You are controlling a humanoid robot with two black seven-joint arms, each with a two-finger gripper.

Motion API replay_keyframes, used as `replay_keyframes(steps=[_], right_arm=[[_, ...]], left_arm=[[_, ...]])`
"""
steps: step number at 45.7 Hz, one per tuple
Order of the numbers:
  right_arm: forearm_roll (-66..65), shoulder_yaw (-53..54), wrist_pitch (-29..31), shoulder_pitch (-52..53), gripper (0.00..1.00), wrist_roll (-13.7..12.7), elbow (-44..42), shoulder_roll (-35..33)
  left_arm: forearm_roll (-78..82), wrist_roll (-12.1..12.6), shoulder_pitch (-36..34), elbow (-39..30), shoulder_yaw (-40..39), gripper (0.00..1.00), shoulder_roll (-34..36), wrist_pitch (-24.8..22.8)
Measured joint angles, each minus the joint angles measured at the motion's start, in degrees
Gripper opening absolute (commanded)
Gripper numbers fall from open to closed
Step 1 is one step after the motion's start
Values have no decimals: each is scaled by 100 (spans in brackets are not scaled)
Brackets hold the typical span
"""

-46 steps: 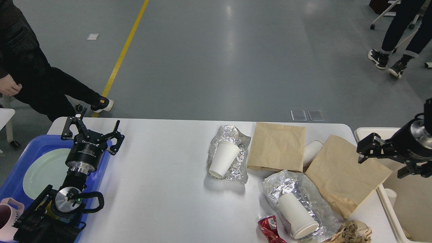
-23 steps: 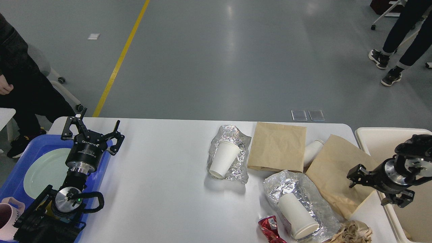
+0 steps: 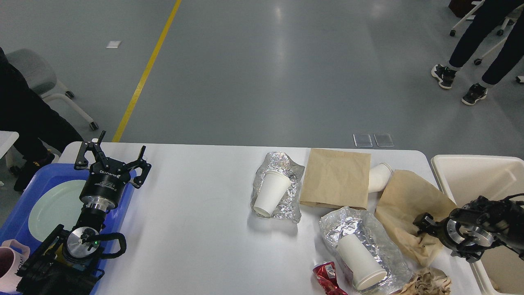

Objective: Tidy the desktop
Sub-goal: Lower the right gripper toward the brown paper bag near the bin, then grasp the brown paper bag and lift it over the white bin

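The white desktop [image 3: 196, 229] carries litter on its right half. A white paper cup [image 3: 270, 192] lies on crumpled foil [image 3: 286, 164], and another white cup [image 3: 360, 256] lies on foil [image 3: 368, 225] near the front edge. Two brown paper bags lie there, one flat [image 3: 335, 178] and one creased [image 3: 405, 200], with a third cup [image 3: 378, 177] between them. My right gripper [image 3: 425, 225] touches the creased bag's lower right edge; its fingers are too dark to tell apart. My left gripper [image 3: 114, 157] stands open over the desktop's left edge, holding nothing.
A crushed red can [image 3: 327, 278] and crumpled brown paper [image 3: 430, 282] lie at the front right. A cream bin [image 3: 470, 172] stands off the right end. A blue tray [image 3: 24, 180] on the left holds a pale plate [image 3: 53, 209] and pink mug [image 3: 10, 262]. People stand at both far sides.
My right arm came down and inward from above the bin to the right bag, which is now creased and shifted. The left arm stayed still. The person on the left stepped back.
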Motion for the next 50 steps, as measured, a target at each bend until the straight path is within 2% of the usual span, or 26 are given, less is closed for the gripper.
replay_keyframes(steps=[2,7,30,50], right_arm=[[-6,0,-15,1,28,0,34,9],[-7,1,-20,40,0,1,211,-3],[3,-78,-7,216,0,-59,441,-47],[15,-1026,118,1208,0,-86,1273,-267]], left_arm=[[0,0,0,0,0,99,0,0],[0,0,0,0,0,99,0,0],[4,-3,0,0,0,99,0,0],[5,-3,0,0,0,99,0,0]])
